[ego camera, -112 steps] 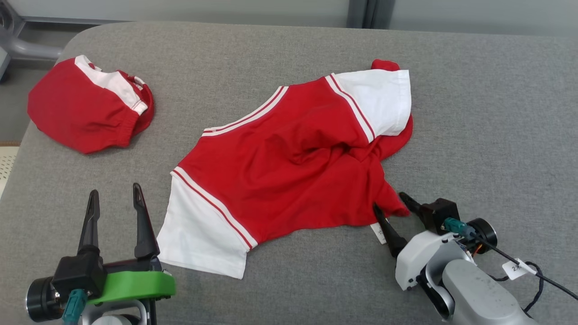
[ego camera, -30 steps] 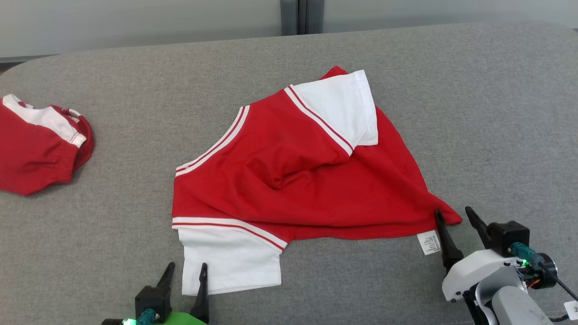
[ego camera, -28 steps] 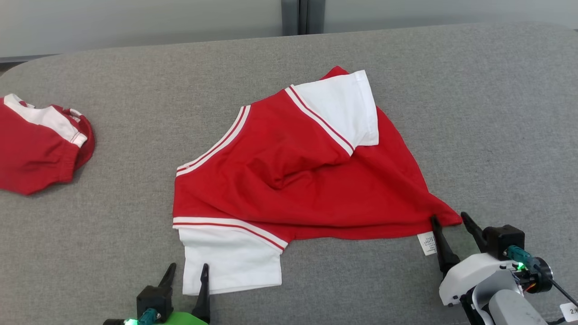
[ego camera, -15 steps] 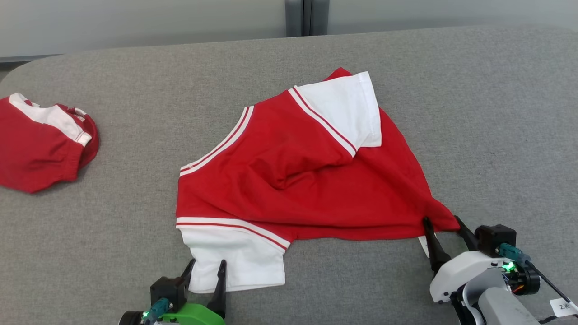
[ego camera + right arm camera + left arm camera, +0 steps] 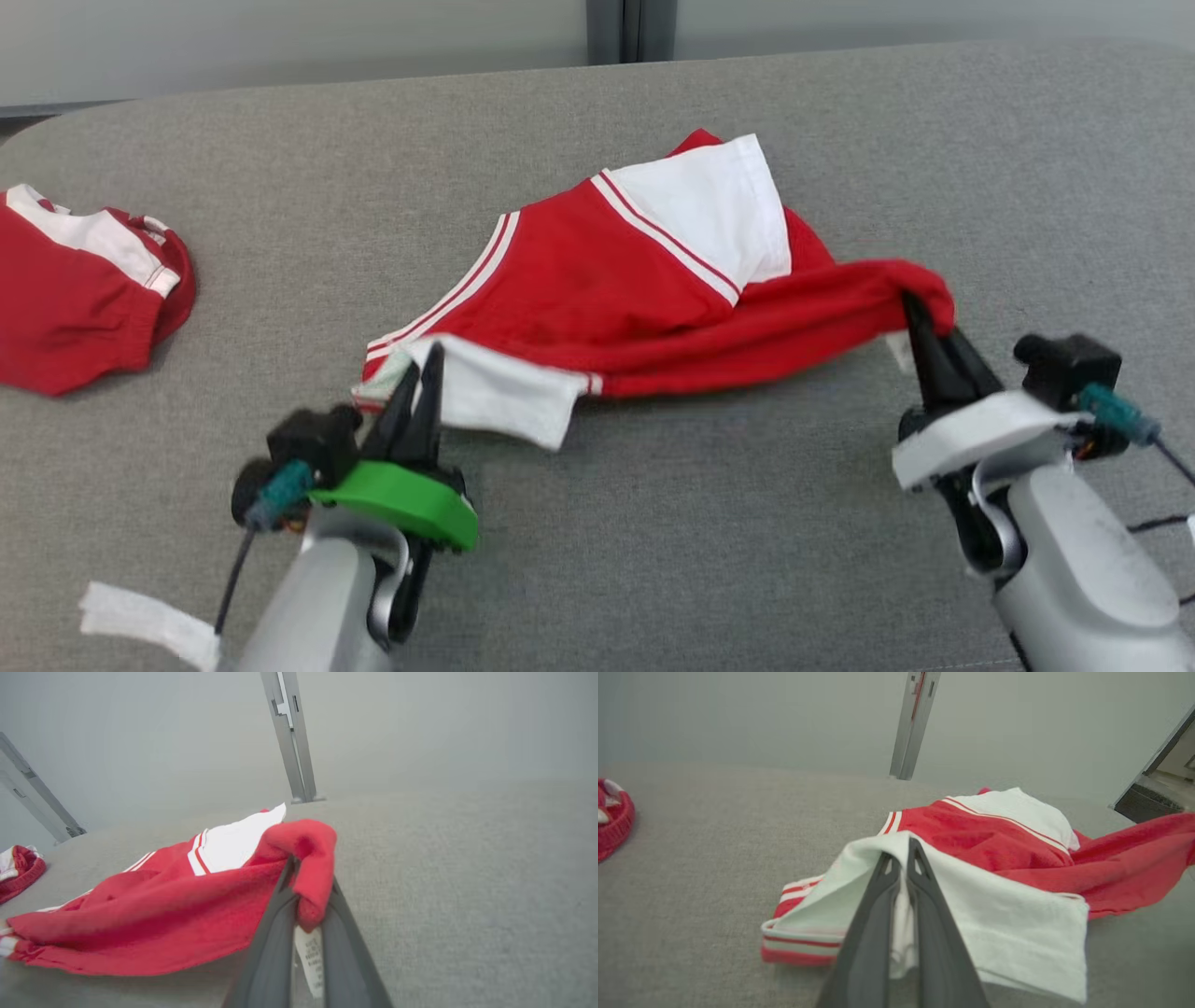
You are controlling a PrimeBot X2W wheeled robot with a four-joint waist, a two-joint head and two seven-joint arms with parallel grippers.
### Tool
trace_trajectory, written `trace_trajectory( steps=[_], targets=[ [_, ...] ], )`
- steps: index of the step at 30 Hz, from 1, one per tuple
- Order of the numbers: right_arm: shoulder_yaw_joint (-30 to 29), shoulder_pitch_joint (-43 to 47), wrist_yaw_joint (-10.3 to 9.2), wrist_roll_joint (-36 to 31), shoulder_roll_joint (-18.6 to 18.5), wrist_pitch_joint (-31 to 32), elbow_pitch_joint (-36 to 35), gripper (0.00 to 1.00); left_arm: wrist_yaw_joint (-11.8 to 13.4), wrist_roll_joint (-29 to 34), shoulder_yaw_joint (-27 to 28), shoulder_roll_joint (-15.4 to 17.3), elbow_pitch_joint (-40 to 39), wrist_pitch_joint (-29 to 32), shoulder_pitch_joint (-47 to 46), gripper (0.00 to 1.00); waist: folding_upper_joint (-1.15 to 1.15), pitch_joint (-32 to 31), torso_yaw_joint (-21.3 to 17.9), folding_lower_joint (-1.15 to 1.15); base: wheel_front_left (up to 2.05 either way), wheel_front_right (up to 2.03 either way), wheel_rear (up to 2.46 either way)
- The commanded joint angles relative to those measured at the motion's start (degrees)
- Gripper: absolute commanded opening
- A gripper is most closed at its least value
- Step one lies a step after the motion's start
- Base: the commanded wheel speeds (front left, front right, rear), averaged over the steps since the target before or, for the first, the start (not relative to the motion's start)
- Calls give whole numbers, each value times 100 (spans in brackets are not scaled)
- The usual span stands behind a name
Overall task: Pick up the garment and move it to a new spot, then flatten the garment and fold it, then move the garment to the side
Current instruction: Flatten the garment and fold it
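Note:
A red garment [image 5: 597, 289] with white sleeves and white stripes lies across the middle of the grey padded table [image 5: 840, 149]. My left gripper [image 5: 422, 362] is shut on its near white sleeve [image 5: 1008, 933], lifting that edge off the table. My right gripper [image 5: 920, 313] is shut on the red hem corner [image 5: 306, 858], holding it raised, with the care label [image 5: 310, 959] hanging between its fingers. The fabric [image 5: 154, 914] stretches between both grippers; the far white sleeve [image 5: 719, 205] still rests on the table.
A second red and white garment [image 5: 75, 289] lies bunched at the table's far left. A grey wall with a metal post [image 5: 630, 28] stands behind the table. A white tag [image 5: 140, 621] hangs near my left forearm.
Both grippers have shut on the garment and lifted its near edge up and away from me. The sleeve and the hem corner have come off the table.

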Motion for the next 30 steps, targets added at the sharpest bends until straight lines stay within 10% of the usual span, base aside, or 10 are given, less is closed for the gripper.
trace_trajectory(
  steps=[1, 10, 19, 30],
  targets=[
    [-6, -354, -4, 63, -117, -3, -138, 0, -43, 59, 61, 107, -121, 0, -408, 0, 0, 127, 0, 0, 0, 0, 0],
    [363, -3585, -4, 874, -498, 89, 833, 0, -97, -241, 416, 496, 471, 634, -3985, 0, 0, 1070, -213, 0, 0, 0, 0],
    [529, -6877, -5, 1492, -690, 325, 2255, 0, 156, -504, 750, 203, 1926, 564, -7640, 0, 0, 1818, -376, 0, 0, 0, 0],
    [1652, -6765, -5, 1999, -842, 39, 2351, 0, -90, -582, 147, 12, 2673, 33, -7791, 0, 0, 2032, -300, 0, 0, 0, 0]
  ],
)
